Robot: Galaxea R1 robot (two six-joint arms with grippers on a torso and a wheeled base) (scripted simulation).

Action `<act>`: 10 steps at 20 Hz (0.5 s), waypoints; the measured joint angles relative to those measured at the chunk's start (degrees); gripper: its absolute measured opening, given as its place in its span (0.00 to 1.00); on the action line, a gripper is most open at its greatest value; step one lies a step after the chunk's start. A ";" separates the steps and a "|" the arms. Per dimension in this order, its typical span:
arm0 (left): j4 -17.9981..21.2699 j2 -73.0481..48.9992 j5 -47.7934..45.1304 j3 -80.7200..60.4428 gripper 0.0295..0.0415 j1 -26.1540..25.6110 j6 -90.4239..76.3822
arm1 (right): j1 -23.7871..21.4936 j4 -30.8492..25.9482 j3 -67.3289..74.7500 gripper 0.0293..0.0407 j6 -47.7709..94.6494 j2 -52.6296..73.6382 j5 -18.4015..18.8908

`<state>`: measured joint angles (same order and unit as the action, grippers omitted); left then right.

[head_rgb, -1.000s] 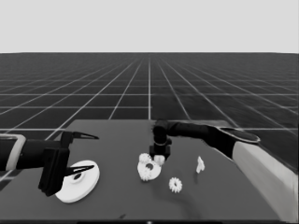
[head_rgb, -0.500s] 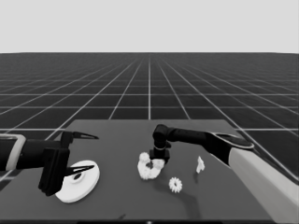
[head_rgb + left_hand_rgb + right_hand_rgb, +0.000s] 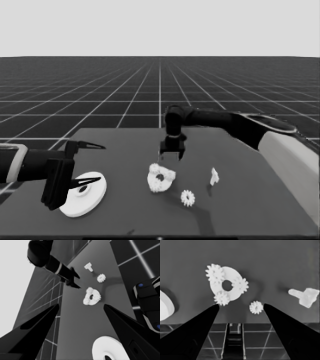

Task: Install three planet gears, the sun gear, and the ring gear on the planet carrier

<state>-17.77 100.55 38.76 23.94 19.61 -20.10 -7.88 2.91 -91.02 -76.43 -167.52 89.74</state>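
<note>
Gears [image 3: 226, 286], three, sit on smaller round part [image 3: 231, 293]; no writing shows.

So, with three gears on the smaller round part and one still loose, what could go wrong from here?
1. The loose gear lies close to the smaller round part; the right gripper, jaws open above, might bump a seated gear while reaching down for it.
2. The thin white piece is near and could be knocked.
3. The larger round part sits under the parked left gripper.
</note>
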 joint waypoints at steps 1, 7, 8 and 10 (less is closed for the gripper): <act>0.00 0.00 0.00 0.00 0.75 0.00 0.00 | -2.09 -1.84 -0.49 0.81 0.29 -0.18 0.28; 0.00 0.00 0.00 0.00 0.75 0.00 0.00 | -4.60 -4.31 -1.73 0.81 1.08 -0.59 0.73; 0.00 0.00 0.00 0.00 0.75 0.00 0.00 | -5.22 -4.95 14.54 0.81 -7.31 7.43 0.58; 0.00 0.00 0.00 0.00 0.75 0.00 0.00 | -6.16 -5.90 27.14 0.81 -12.91 14.41 0.36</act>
<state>-17.77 100.55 38.76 23.94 19.61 -20.10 -14.04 -2.99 -63.88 -89.33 -153.10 90.10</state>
